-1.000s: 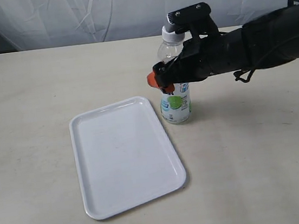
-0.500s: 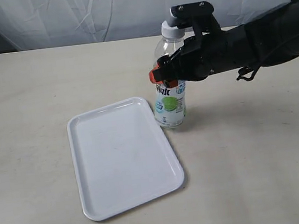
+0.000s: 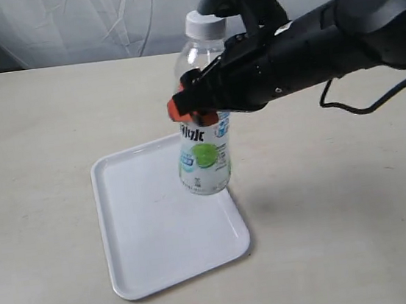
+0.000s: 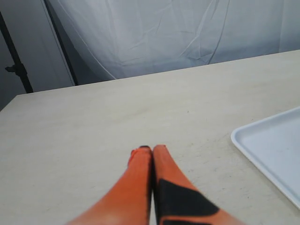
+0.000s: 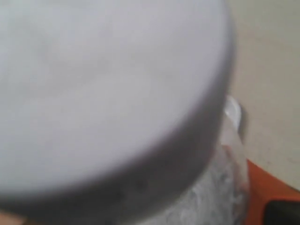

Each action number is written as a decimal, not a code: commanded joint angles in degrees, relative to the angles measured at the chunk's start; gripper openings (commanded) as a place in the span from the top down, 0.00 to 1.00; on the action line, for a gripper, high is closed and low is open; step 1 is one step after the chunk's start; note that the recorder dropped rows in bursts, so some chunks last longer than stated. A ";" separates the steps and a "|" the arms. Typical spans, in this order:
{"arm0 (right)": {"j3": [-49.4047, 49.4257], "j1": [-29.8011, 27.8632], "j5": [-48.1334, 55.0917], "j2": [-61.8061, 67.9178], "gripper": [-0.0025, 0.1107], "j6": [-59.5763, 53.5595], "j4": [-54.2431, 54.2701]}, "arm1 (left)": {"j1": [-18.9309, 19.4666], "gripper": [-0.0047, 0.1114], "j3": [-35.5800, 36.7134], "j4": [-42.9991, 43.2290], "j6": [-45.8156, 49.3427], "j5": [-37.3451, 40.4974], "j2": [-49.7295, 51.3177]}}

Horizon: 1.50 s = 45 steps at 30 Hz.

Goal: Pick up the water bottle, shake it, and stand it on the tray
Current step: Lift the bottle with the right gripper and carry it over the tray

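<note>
The left gripper [image 4: 152, 151] shows only in its own wrist view. Its 2 orange fingers [image 4: 139, 176] are pressed flat together with nothing between them, poised above the bare beige table [image 3: 31, 143]. One rounded corner of the tray is near it, but they do not touch.

In the exterior view the white tray [image 3: 159, 217] lies flat on the table, left of centre, with its long side running away from the camera. Nothing else lies on it.

The bottle [image 3: 204, 159] is over the tray's right part, just inside the right rim. It is nearly upright, with the top leaning slightly to the right. Its white cap [image 3: 204, 26] is on, and the label [image 3: 199, 134] with the green lime faces the camera. The base looks clear of the tray, though the pictures do not settle whether it touches. A soft shadow lies on the table to the right, apart from the base.

The right gripper [image 3: 202, 111] is clamped on the bottle's clear middle, between cap and label, with 1 orange fingertip showing on the bottle's left side. The black arm [image 3: 337, 39] runs off to the right edge.

In the right wrist view the blurred cap fills most of the picture, with clear plastic and 1 orange finger [image 5: 262, 192] beside it.
</note>
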 commanded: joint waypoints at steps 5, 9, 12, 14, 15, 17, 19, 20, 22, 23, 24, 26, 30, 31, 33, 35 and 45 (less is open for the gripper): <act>-4.30 7.29 -1.49 -1.08 0.99 47.94 -39.97 | -0.02 0.96 0.21 0.00 -0.12 -0.77 -0.26; -7.85 14.12 8.22 -1.71 0.99 29.93 -37.53 | -0.02 0.96 0.21 0.00 -0.12 -0.77 -0.26; -7.97 12.53 7.46 -1.35 0.99 71.76 -73.10 | -0.02 0.96 0.21 0.00 -0.12 -0.77 -0.26; -7.97 12.27 8.78 -1.32 0.99 85.24 -80.00 | -0.02 0.96 0.21 0.00 -0.12 -0.77 -0.26; -7.97 13.25 6.73 -1.96 0.99 76.07 -71.64 | -0.02 0.96 0.21 0.00 -0.12 -0.77 -0.26; -8.13 16.16 3.79 -3.02 0.99 43.20 -49.30 | -0.02 0.96 0.21 0.00 -0.12 -0.77 -0.26; -8.67 17.52 3.12 -3.63 0.99 26.80 -40.02 | -0.02 0.96 0.21 0.00 -0.12 -0.77 -0.26; -8.67 16.81 1.48 -3.63 0.99 31.66 -43.62 | -0.02 0.96 0.21 0.00 -0.12 -0.77 -0.26; -8.67 13.12 0.95 -3.13 0.99 56.94 -59.69 | -0.02 0.96 0.21 0.00 -0.12 -0.77 -0.26; -8.67 11.80 1.65 -2.97 0.99 66.59 -65.30 | -0.02 0.96 0.21 0.00 -0.12 -0.77 -0.26; -8.67 11.05 2.65 -2.94 0.99 71.50 -66.09 | -0.02 0.96 0.21 0.00 -0.12 -0.77 -0.26; -8.67 13.06 2.80 -3.46 0.99 59.62 -52.75 | -0.02 0.96 0.21 0.00 -0.12 -0.77 -0.26; -8.67 17.11 2.47 -4.66 0.99 25.52 -31.46 | -0.02 0.96 0.21 0.00 -0.12 -0.77 -0.26; -8.67 13.94 0.56 -4.38 0.99 44.84 -45.03 | -0.02 0.96 0.21 0.00 0.03 -0.77 -0.26; -8.67 11.94 2.92 -3.81 0.99 59.24 -53.64 | -0.02 0.96 0.21 0.00 0.03 -0.77 -0.26; -9.39 15.07 5.35 -5.86 0.99 41.45 -43.79 | -0.02 0.96 0.21 0.00 0.03 -0.77 -0.26; -10.82 18.64 5.54 -9.23 0.99 54.16 -59.01 | -0.02 0.96 0.21 0.00 -0.10 -0.77 -0.26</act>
